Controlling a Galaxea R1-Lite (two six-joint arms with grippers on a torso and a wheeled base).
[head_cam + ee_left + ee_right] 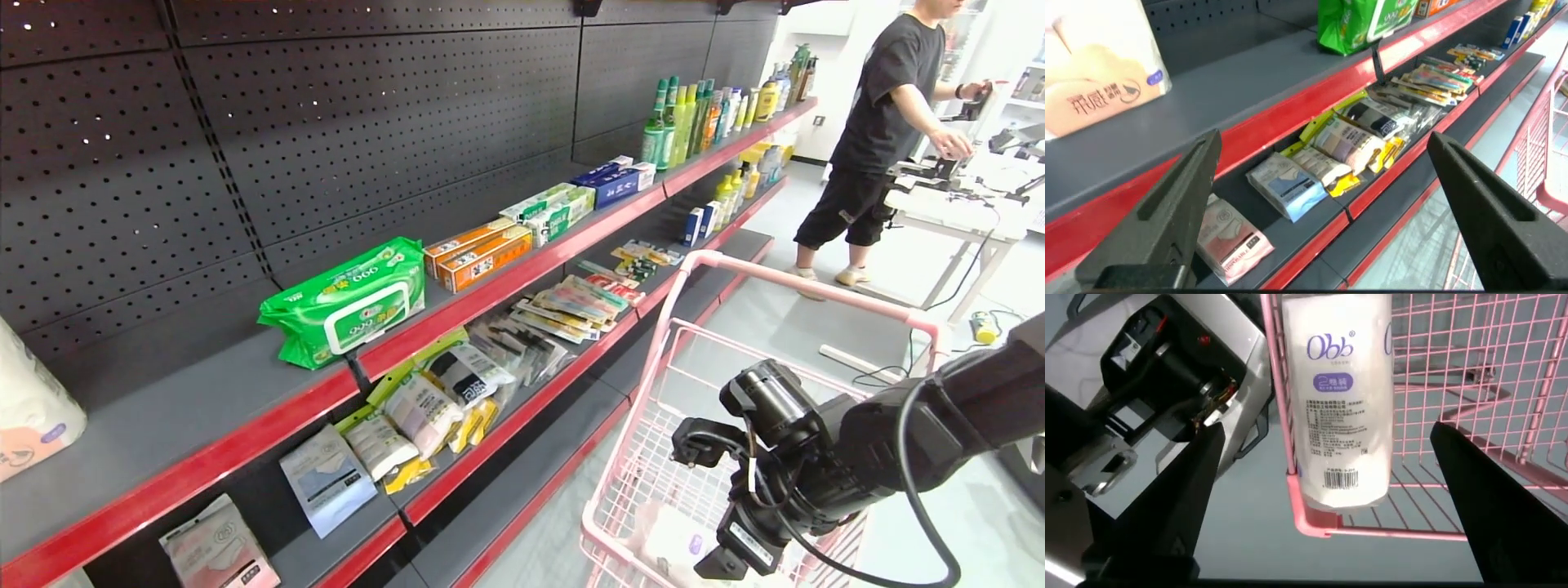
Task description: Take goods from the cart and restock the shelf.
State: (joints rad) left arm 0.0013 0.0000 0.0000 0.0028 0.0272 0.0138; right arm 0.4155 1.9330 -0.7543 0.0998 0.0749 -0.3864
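Observation:
A white pack of tissue with a purple label (1343, 400) lies in a corner of the pink wire cart (1470, 376). My right gripper (1327, 429) hangs open just above the pack, one finger on each side and nothing held. From the head, the right gripper (720, 565) points down into the cart (804, 286) beside the white pack (665, 539). My left gripper (1323, 140) is open and empty, facing the shelf (1249, 122) at the height of its red edge. A white paper-roll pack (1098, 69) stands on the top shelf board near it.
On the upper shelf board (180, 408) there is bare room between the paper-roll pack (33, 408) and a green wipes pack (347, 302). Orange boxes (478, 253) and bottles (678, 118) follow farther along. Pouches (424, 408) crowd the board below.

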